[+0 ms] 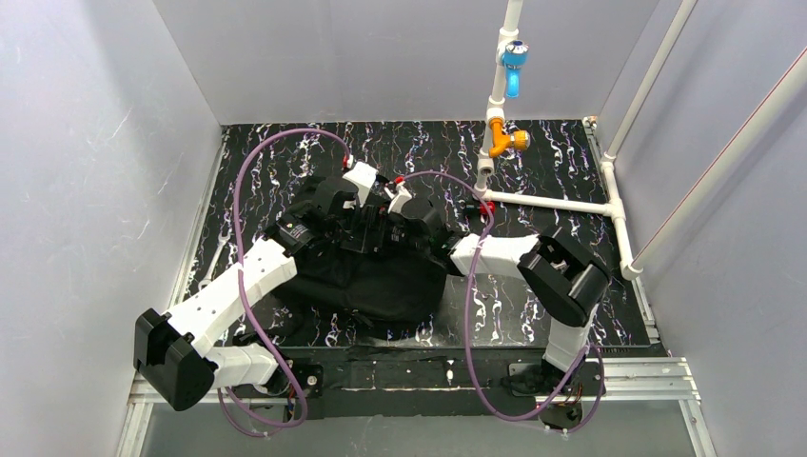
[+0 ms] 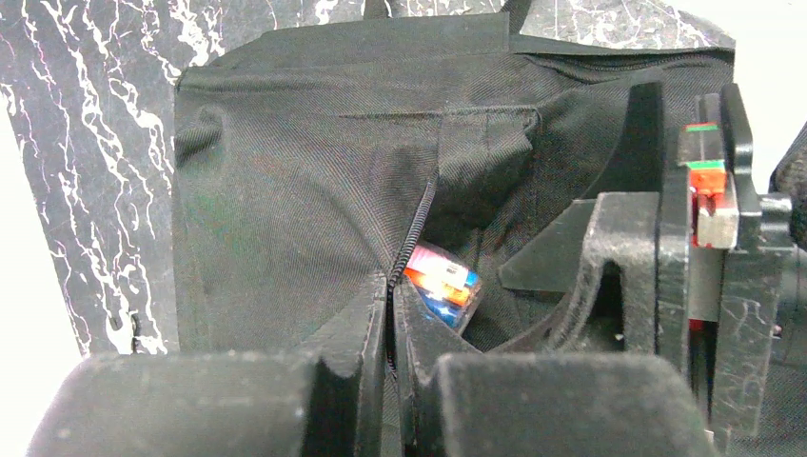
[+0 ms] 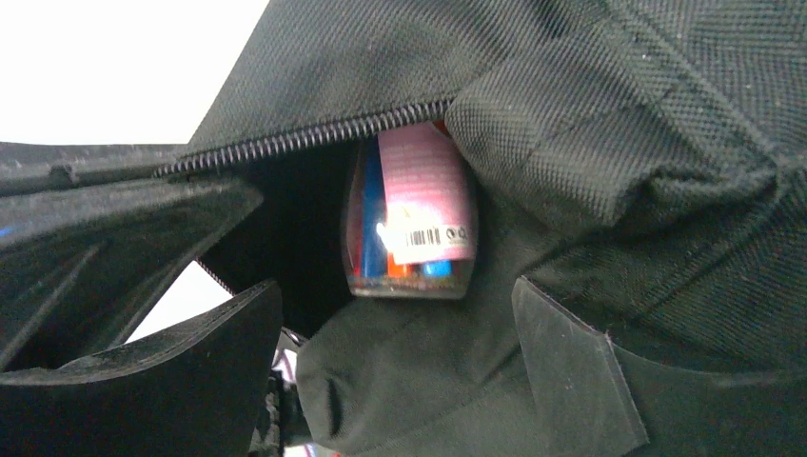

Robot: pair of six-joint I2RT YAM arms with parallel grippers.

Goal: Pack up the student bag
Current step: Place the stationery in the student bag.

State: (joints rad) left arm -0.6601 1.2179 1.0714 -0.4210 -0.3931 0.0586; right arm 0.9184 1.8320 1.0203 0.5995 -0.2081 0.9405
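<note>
One large soft black fabric backpack (image 1: 371, 276) lies in the middle of the black white-veined table (image 1: 552, 162), under both arms. One clear plastic pack of coloured pens (image 3: 419, 209), with a pink label and a barcode, sits in the bag's open zip mouth (image 3: 305, 133).

Of the two grippers, the left gripper (image 2: 392, 305) is pinched tight on the zip edge of the backpack. The right gripper (image 3: 395, 314) has its fingers spread wide at the mouth, gripping nothing.

The pack's upper end is tucked under a fabric fold, and the pens inside cannot be counted. From above, the wrists cover the opening and both sets of fingers, and the straps are hard to make out against the black cloth.
</note>
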